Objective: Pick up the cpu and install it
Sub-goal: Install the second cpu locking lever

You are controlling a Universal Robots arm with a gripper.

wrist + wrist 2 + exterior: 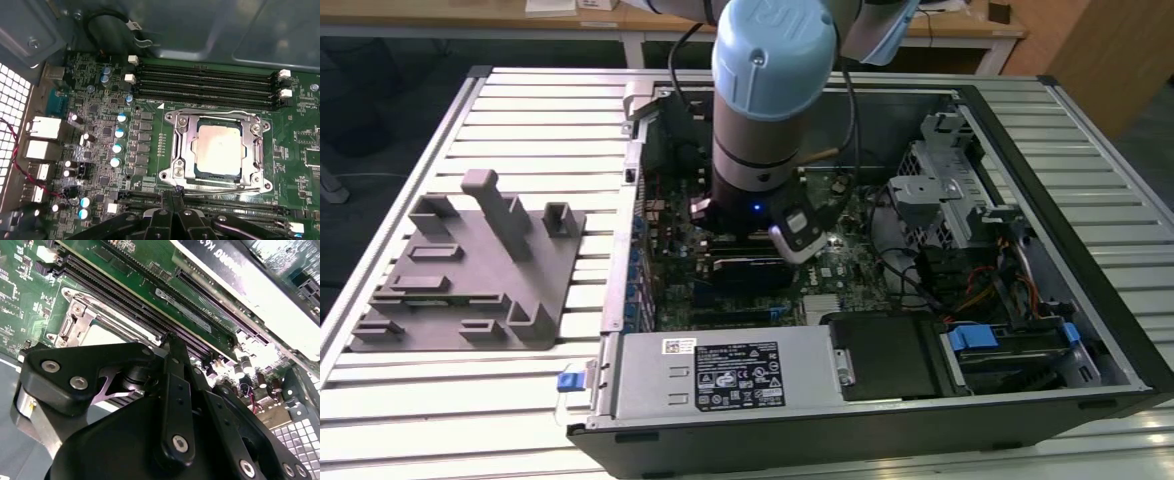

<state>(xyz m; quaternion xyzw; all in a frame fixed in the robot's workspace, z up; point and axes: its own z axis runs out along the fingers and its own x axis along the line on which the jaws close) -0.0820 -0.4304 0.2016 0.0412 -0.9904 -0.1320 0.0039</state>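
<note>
Fingers (167,220) look closed together, holding nothing, beside the socket (175,150) with the cpu (218,149) seated inside.

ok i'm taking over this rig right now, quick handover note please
End effector: low inside the open computer case, over the motherboard beside the socket; its fingers are shut.
CPU: lying flat inside the socket frame, pale top up.
Done: the chip is in its seat, judging by the first wrist view.
Left: nothing holds the chip now; whether the socket's latch is locked cannot be told, so check that.
</note>
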